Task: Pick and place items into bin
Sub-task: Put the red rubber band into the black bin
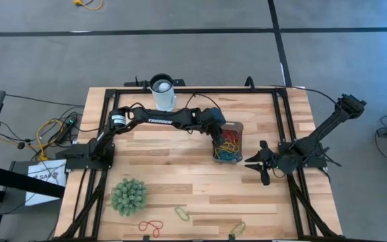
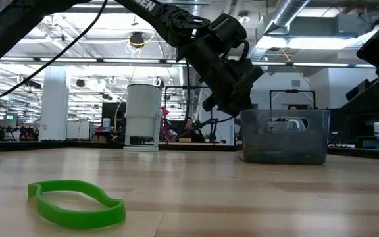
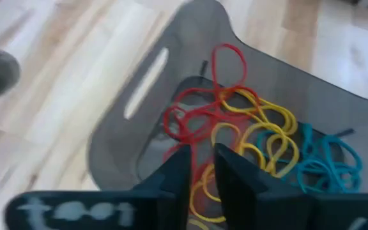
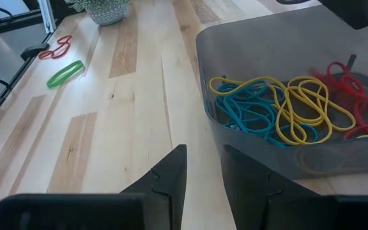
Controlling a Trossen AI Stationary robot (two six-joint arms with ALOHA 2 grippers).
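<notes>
The clear grey bin [image 1: 239, 126] stands right of the table's middle and holds red, yellow and blue loops [image 3: 248, 121] in a tangled heap. My left gripper [image 3: 202, 160] hangs over the bin's left side, above its rim [image 2: 255, 113], fingers pointing down and open by a narrow gap; nothing shows between them. Three loops lie flat near the table's near edge: a green one [image 1: 181, 214], a red one [image 1: 152, 226] and a yellow-green one [image 1: 237, 228]. My right gripper [image 1: 248, 163] waits low beside the bin's right near corner, fingers slightly apart [image 4: 204, 160].
A green plant in a grey pot sits near the left near corner. A white cup [image 1: 162, 92] stands at the far edge, behind my left arm. Black rails run along the table's left, right and far sides. Bare wood lies between the bin and the near loops.
</notes>
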